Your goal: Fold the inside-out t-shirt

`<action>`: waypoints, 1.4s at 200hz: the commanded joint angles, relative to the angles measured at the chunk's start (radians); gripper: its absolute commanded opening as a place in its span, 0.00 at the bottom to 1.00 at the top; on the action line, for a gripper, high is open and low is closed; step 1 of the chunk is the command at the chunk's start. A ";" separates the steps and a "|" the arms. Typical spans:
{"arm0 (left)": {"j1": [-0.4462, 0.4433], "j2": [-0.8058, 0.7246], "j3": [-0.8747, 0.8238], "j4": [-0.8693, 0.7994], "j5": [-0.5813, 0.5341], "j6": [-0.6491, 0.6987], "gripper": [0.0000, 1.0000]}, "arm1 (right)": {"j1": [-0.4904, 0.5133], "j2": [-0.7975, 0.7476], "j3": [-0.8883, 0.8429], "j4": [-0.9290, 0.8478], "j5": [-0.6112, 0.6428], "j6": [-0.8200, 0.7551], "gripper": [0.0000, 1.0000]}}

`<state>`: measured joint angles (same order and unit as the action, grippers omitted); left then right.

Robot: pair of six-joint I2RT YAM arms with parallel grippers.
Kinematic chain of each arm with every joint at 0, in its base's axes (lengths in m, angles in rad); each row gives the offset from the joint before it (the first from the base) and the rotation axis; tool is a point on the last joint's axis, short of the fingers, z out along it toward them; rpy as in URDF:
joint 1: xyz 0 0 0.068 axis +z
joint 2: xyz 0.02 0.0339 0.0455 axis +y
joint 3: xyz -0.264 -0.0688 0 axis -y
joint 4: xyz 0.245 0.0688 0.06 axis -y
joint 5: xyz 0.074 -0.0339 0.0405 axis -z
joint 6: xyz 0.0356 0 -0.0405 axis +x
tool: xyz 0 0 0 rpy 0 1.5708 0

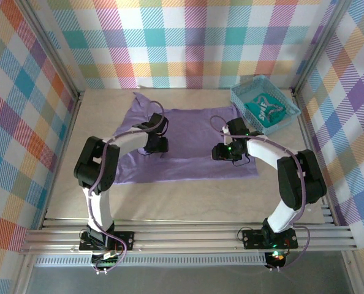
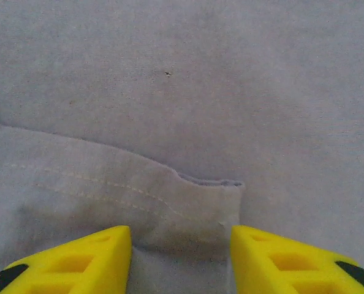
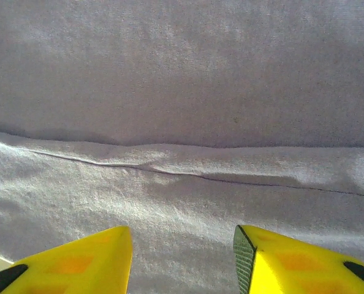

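Observation:
The lavender-purple t-shirt (image 1: 191,131) lies spread flat across the middle of the table, one corner pulled out toward the back left. My left gripper (image 1: 155,147) is down on its left part. In the left wrist view the left gripper (image 2: 181,239) is open, and a stitched hem corner (image 2: 200,199) of the shirt lies between the yellow fingers (image 2: 90,257). My right gripper (image 1: 222,152) rests on the shirt's right part. Seen from the right wrist, the right gripper (image 3: 182,239) is open over flat cloth, just short of a long fold line (image 3: 188,171).
A small teal basket (image 1: 243,92) stands at the back right and holds a teal-green garment with white markings (image 1: 266,110). Bare beige tabletop (image 1: 188,199) lies in front of the shirt. Plaid walls close in the left, right and back.

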<state>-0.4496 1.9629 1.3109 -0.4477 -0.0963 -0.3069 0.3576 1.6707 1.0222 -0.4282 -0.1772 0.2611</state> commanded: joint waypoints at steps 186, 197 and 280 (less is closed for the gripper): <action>-0.027 0.044 0.127 -0.026 -0.055 0.016 0.13 | -0.002 -0.038 -0.002 -0.020 -0.059 -0.009 0.48; -0.027 0.037 0.131 -0.013 -0.053 0.011 0.14 | -0.002 -0.040 -0.002 -0.025 -0.050 -0.005 0.48; -0.025 -0.069 0.098 0.023 -0.068 -0.023 0.43 | -0.050 -0.129 -0.059 -0.117 0.039 0.057 0.50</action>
<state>-0.4641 2.0109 1.4666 -0.4305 -0.1501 -0.3130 0.3492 1.5948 0.9958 -0.4732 -0.1802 0.2775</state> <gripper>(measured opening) 0.416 0.499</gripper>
